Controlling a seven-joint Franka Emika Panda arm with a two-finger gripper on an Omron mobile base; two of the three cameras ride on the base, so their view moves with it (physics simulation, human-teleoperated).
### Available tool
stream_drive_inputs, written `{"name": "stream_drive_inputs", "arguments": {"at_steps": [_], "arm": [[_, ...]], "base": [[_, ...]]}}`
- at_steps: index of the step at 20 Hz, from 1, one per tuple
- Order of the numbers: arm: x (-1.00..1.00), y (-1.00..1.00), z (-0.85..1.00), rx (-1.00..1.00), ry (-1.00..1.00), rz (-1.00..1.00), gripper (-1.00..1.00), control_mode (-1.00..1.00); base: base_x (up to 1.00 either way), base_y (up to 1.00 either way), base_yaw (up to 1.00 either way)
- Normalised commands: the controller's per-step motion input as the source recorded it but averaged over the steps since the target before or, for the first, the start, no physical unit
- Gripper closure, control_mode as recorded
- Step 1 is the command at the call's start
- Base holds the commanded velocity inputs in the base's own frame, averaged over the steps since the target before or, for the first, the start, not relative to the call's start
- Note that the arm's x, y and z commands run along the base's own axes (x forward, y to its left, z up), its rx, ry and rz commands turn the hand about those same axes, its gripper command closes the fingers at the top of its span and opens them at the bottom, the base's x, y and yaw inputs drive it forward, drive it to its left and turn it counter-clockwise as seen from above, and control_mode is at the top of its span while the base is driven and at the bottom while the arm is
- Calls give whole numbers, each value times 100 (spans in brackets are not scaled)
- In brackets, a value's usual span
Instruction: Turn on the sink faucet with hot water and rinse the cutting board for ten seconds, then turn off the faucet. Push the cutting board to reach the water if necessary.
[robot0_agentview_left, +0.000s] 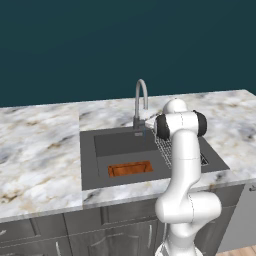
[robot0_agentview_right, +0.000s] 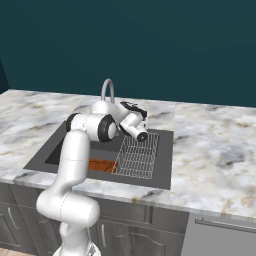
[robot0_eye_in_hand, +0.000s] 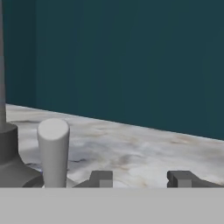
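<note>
my gripper (robot0_eye_in_hand: 141, 178) sat open beside the faucet handle (robot0_eye_in_hand: 53, 151); a skewed push risked slipping past, leaving the cutting board (robot0_agentview_left: 130, 169) dry.

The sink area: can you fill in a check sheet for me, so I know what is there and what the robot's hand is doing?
Surface: marbled stone counter, dry as far as I can see.
Job's things: grey faucet stands at the back of the dark sink; no water runs from it. Orange-brown cutting board lies flat in the sink's front part, not under the spout.
Clutter: wire dish rack in the right part of the sink.
Grippers: gripper close to the faucet's base, just right of a short grey handle; holding nothing.
Cables: nothing seen.
Surroundings: dark teal wall, grey cabinets below.
</note>
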Motion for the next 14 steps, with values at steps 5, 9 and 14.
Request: {"name": "stream_drive_inputs", "arguments": {"at_steps": [5, 9, 14], "arm": [[14, 64, 39, -1, 0, 0, -100, -100], [6, 54, 26, -1, 0, 0, -100, -100], [4, 44, 14, 0, 1, 0, -100, -100]], "base": [[0, 0, 0], [0, 0, 0], [0, 0, 0]]}}
